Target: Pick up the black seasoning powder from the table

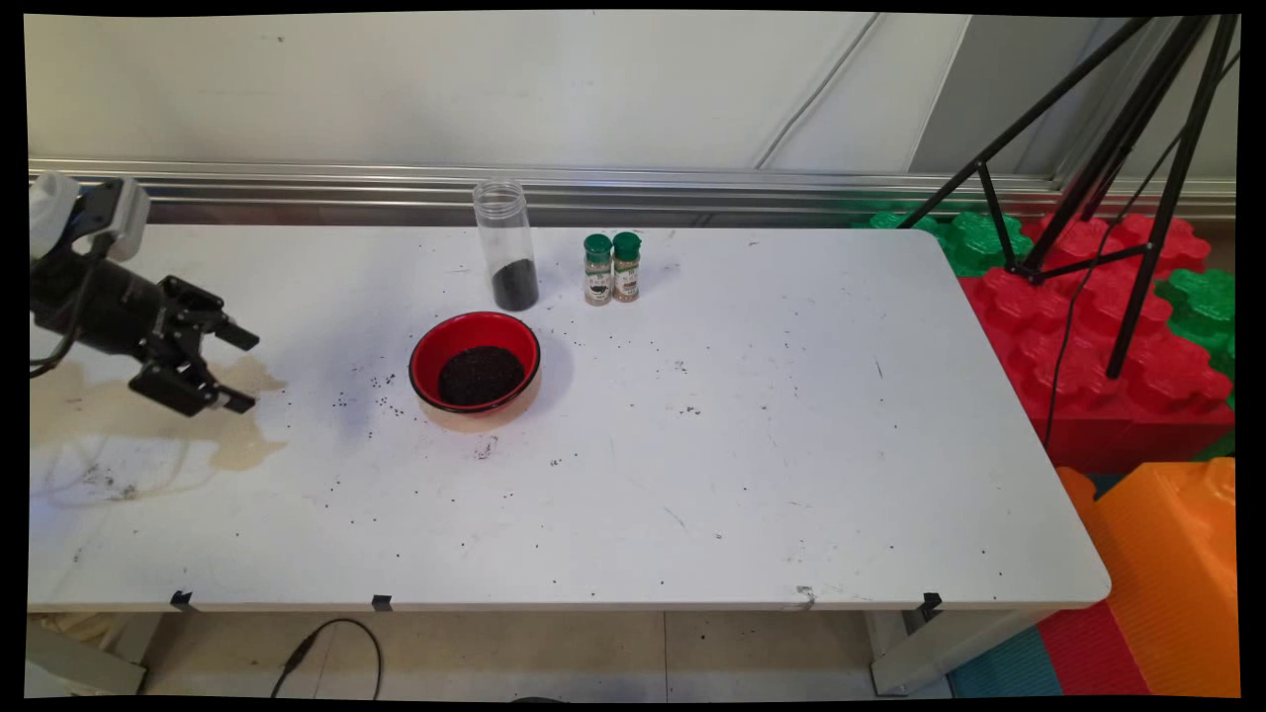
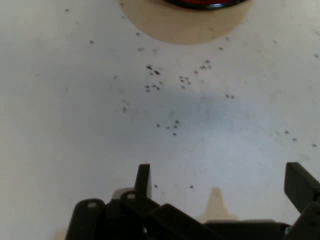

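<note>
The counter (image 1: 752,475) is white and rounded at its far-right corner; its surface carries scattered dark grains (image 2: 170,85) and a tan shadow (image 1: 148,415) directly beneath and beside the tool. Off the counter's far end from the tool stand red and green foam blocks (image 1: 1088,326) with a black tripod (image 1: 1118,188) resting on them, and an orange block (image 1: 1167,574) nearer the camera.

The tool (image 1: 242,368) is positioned above the counter's left end, raised clear of the surface and pointing toward the middle of the counter. Its two fingers (image 2: 143,180) stand wide apart with nothing between them; it holds nothing.

The red bowl (image 1: 476,363), black-rimmed and filled with dark grains, is the nearest item. It lies ahead of the tool along its pointing direction, apart from it, with bare speckled counter between. In the hand view only the bowl's rim edge (image 2: 205,4) shows at the top of the picture.

Beyond the bowl, farther from the tool and toward the wall, stands an upright clear jar (image 1: 505,245), open-topped, with a dark layer at its bottom.

Past the jar, farther still from the tool, two green-capped spice bottles (image 1: 611,268) stand upright, touching side by side.
</note>
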{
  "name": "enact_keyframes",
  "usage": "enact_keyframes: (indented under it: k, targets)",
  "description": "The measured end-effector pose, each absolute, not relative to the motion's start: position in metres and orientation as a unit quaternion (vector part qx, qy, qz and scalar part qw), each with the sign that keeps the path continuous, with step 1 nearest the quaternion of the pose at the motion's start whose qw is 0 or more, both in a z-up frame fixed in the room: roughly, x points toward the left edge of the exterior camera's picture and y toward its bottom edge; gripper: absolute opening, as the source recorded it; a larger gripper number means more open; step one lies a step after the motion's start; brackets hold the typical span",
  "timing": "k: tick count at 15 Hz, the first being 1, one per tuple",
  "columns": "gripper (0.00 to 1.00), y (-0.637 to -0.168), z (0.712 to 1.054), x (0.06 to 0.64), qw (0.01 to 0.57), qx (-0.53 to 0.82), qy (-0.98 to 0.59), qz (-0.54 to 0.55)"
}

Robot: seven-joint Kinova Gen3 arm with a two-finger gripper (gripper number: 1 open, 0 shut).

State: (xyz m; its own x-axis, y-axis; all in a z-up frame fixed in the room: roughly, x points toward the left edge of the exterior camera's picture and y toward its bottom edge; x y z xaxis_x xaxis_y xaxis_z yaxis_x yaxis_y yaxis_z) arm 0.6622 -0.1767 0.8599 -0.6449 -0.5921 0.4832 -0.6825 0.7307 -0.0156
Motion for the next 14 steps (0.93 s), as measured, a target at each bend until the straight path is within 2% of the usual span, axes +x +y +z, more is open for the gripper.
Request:
enact_keyframes:
  k: [14]
  targets:
    - [1.00, -0.244, 0.873, 0.618, 0.223, 0.453, -0.851, 0.141]
